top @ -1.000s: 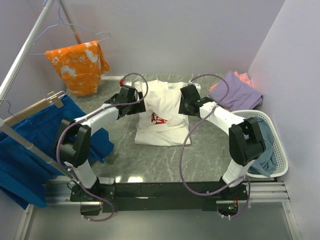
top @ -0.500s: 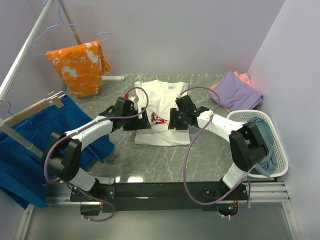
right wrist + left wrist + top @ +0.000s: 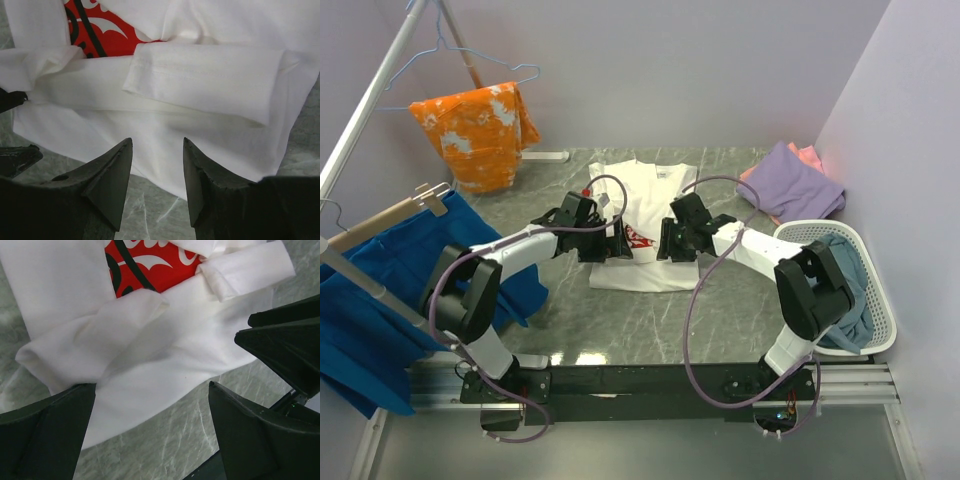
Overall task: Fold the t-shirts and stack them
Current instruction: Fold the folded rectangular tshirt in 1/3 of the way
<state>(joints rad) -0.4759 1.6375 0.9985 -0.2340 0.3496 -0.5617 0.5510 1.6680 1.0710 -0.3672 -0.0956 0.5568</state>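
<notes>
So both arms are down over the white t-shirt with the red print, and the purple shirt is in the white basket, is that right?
No: the purple shirt lies on the table beside the basket, on a salmon-pink one; the basket holds a grey-blue cloth. The arms are over the white t-shirt. The top external view shows it.

Both arms reach out from their bases and bend inward at the elbows, bringing the two wrists close together, nearly face to face. The left end effector [image 3: 611, 244] points toward its partner and tilts down, jaws spread as wide as they go, with nothing caught between them. Just to its right, the right end effector [image 3: 667, 240] also angles down, its dark fingers [image 3: 110, 180] parted about halfway and gripping nothing.
</notes>
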